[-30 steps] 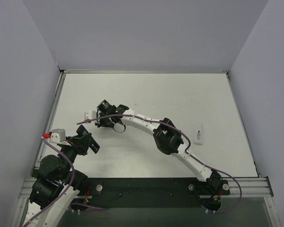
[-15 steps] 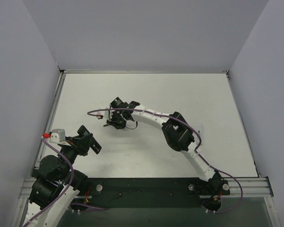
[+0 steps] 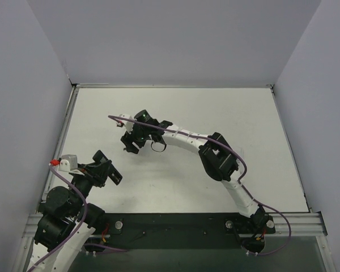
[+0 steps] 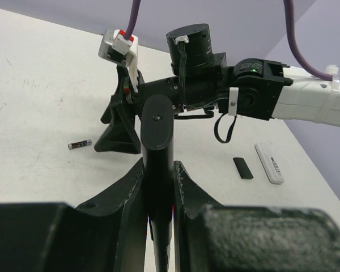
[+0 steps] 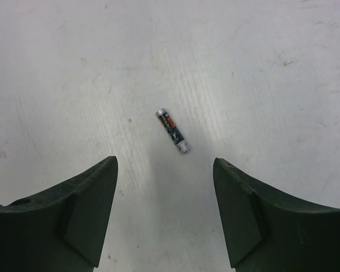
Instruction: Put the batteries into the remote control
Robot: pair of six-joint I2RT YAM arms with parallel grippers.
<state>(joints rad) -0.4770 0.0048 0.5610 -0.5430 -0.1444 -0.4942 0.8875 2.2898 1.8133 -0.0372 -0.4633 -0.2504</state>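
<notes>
Clamping: left gripper (image 4: pixel 158 170) — fingers pressed together on the black remote (image 4: pixel 157 133), which rises out of them toward 12 o'clock.
Right gripper (image 5: pixel 164 167): jaws apart with nothing between them, pointed down at the table (image 5: pixel 260 68).
Battery (image 5: pixel 171 131): lies flat on the table just past the right gripper's tips at 12 o'clock, touching neither finger — its ends point to 11 and 5 o'clock.
Left wrist view: the battery sits at 9 o'clock of the right gripper.
White remote (image 4: pixel 269 162): on the table at 4 o'clock of the black remote's tip, well apart from the battery.
Black panel (image 4: pixel 242 168): small and flat, just beside the white remote at 9 o'clock.
</notes>
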